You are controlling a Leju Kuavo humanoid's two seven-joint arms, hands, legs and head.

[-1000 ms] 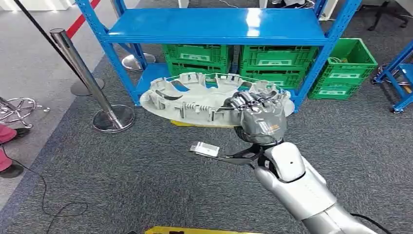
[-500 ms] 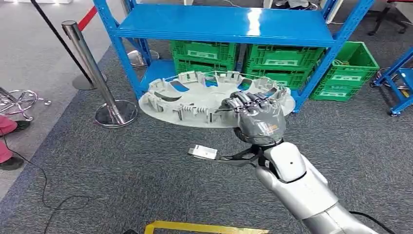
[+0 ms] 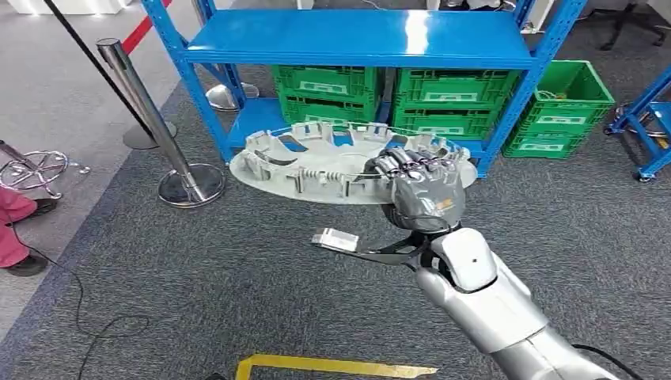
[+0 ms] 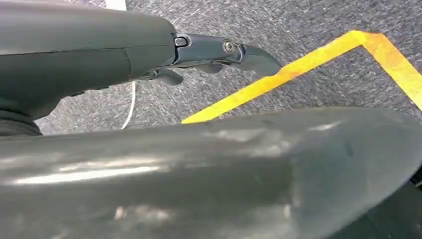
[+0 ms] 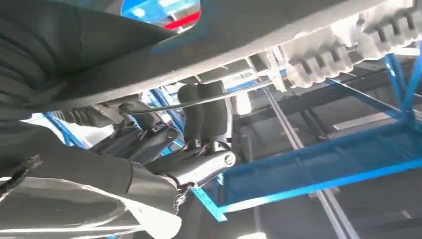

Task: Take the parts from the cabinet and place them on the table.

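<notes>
A large round grey plastic part (image 3: 316, 162) with ribbed tabs along its rim hangs level above the carpet, in front of the blue cabinet rack (image 3: 356, 39). My right hand (image 3: 423, 198) grips its right rim from the near side, fingers curled over the edge. In the right wrist view, dark fingers (image 5: 204, 114) clamp the part's grey underside (image 5: 278, 25). My left hand (image 4: 149, 55) hangs over the carpet, one dark finger (image 4: 224, 50) stretched out and nothing in it.
Green crates (image 3: 324, 91) fill the rack's lower shelf, and another green crate (image 3: 562, 111) stands to its right. A chrome stanchion (image 3: 150, 119) stands at the left. Yellow floor tape (image 3: 332, 366) lies near me. A person's red-clad leg (image 3: 12, 229) and a cable (image 3: 79, 317) are at far left.
The whole picture has shifted a little, so the camera moved. My right hand keeps the same grip on the grey part.
</notes>
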